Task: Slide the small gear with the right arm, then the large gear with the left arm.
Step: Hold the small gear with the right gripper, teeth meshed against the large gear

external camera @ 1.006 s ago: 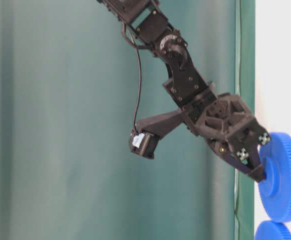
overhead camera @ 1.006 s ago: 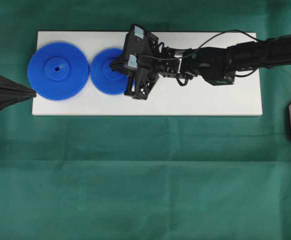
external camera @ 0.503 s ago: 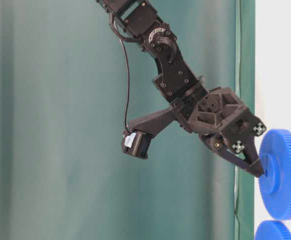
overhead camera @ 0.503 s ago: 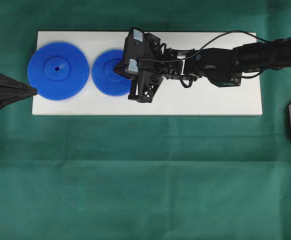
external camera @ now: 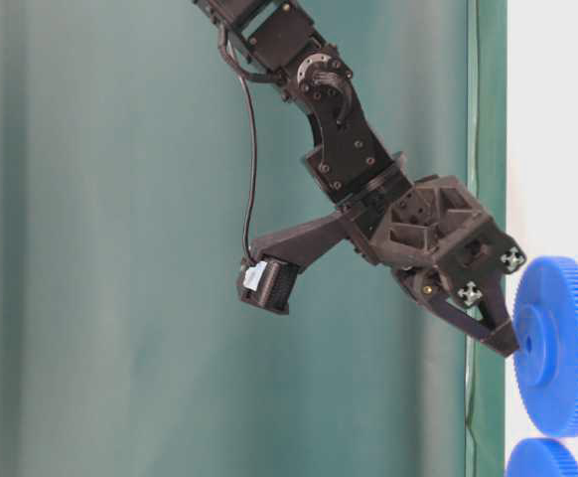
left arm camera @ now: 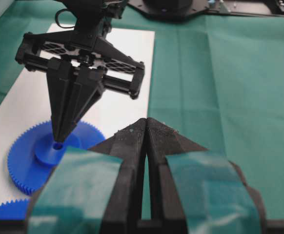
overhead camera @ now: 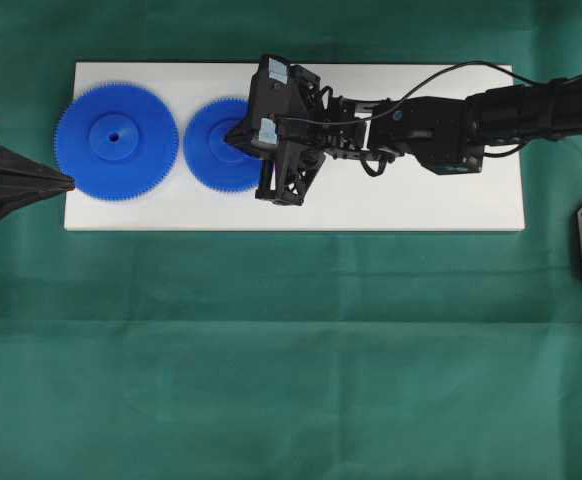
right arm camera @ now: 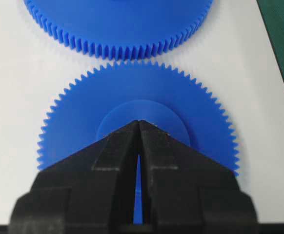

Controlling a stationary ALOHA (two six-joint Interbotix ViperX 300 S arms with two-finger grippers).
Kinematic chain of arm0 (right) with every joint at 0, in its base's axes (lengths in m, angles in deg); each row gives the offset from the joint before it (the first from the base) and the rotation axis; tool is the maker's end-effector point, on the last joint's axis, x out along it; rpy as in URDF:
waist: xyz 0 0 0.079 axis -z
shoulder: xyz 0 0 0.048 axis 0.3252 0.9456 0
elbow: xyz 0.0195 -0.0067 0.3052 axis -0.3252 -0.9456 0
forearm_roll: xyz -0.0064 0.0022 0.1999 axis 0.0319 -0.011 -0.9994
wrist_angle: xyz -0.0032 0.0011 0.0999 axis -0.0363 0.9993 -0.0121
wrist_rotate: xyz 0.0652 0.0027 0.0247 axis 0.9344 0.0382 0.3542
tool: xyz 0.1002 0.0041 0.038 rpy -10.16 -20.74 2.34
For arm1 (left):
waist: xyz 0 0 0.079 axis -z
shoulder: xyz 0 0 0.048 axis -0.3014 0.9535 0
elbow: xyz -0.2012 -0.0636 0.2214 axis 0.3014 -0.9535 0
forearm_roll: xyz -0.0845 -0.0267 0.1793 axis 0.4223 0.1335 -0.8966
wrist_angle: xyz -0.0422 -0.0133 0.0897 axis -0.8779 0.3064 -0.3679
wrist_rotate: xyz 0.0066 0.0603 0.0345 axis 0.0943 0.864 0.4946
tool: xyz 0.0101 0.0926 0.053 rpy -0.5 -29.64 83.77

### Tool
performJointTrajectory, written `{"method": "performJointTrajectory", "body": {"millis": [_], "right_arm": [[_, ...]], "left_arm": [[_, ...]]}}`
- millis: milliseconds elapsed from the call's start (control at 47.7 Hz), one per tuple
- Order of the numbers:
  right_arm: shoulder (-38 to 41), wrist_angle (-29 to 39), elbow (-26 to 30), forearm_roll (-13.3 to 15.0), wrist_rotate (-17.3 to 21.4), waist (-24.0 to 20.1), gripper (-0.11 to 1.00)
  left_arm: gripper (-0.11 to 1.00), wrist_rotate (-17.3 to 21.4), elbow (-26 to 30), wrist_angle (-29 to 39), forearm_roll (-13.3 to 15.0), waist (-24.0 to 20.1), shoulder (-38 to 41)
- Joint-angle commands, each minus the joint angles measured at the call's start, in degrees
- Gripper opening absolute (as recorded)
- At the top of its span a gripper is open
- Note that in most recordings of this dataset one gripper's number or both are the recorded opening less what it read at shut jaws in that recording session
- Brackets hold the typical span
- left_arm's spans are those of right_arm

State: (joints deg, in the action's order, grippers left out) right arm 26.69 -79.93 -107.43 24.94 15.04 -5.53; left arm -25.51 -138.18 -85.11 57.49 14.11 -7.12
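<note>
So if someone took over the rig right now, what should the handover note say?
Right gripper: shut, tip just above the small gear's hub.
Left gripper: shut, at the board's left edge beside the large gear, not clearly touching it.
Both gears lie flat on the white board, teeth nearly meeting with a thin gap.
Done: right arm is in place over the small gear.
Left: finish the small gear's slide, then slide the large gear with the left arm.

Bright, even light from above, with only faint, soft shadows. The white board [overhead camera: 411, 200] looks almost washed out. In the left wrist view the taped fingers [left arm camera: 78, 195] nearest the lens are blurred. The other views are sharp.
</note>
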Motion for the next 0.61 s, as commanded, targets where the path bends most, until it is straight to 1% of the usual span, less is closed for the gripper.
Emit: {"method": "performJointTrajectory", "body": {"millis": [0,587], "right_arm": [[-1.0,-0.8,0.4,0.2,-0.1,-0.2,0.51],[1.1,-0.5,0.4,0.2,-0.1,-0.1,0.51]], "left_arm": [[0.00,0.0,0.8,-0.2,0.2,-0.2,0.6],[0.00,0.0,0.7,-0.2,0.2,-0.2,0.6]]}}
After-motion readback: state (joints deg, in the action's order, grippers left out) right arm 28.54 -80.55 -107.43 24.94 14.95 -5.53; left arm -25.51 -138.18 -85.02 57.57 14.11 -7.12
